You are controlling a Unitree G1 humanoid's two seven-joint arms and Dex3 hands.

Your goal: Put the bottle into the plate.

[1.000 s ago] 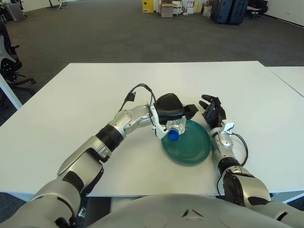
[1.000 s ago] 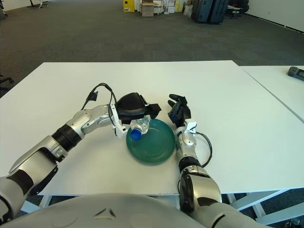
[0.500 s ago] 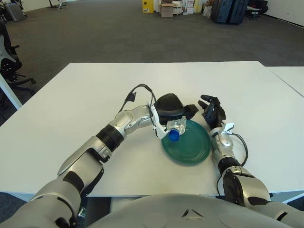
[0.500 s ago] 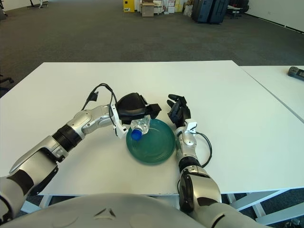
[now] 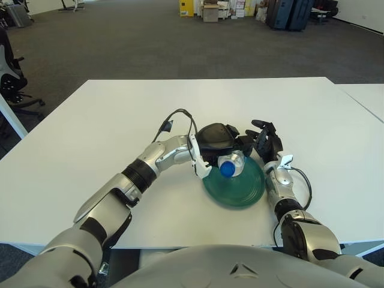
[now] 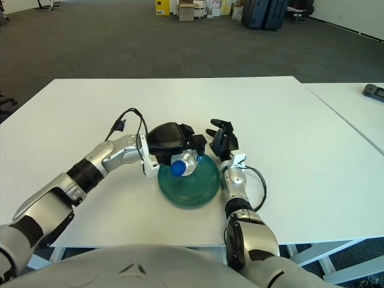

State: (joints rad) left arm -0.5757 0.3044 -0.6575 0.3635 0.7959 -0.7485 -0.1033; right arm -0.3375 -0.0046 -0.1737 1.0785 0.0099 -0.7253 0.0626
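looking at the white table (image 5: pixel 108 120) first: big bare surface, everything clustered near the front middle so both arms reach it without stretching.

green plate (image 5: pixel 243 191) sits flat on the table just ahead of the robot, between the two hands. its far-left part is covered by the left hand.

left hand (image 5: pixel 219 143) comes in from the left across the table and sits over the plate's far-left part, fingers wrapped round the bottle. wrist is turned so the load hangs over the dish rather than over bare table, which reads like a place-down approach.

right hand (image 5: pixel 267 143) shows just past the plate's far-right rim, fingers spread and pointing up, holding nothing. looks idle; can't tell if it touches the plate.

clear bottle (image 5: pixel 231 165) is gripped in the left hand, lying tilted with its blue cap (image 5: pixel 227 170) pointing toward the robot, over the plate's left half. can't tell if it's resting on the plate or a touch above it.

my read: nearly done, what's left is lowering if needed and letting go. round bottle on its side could roll off the shallow rim once released.
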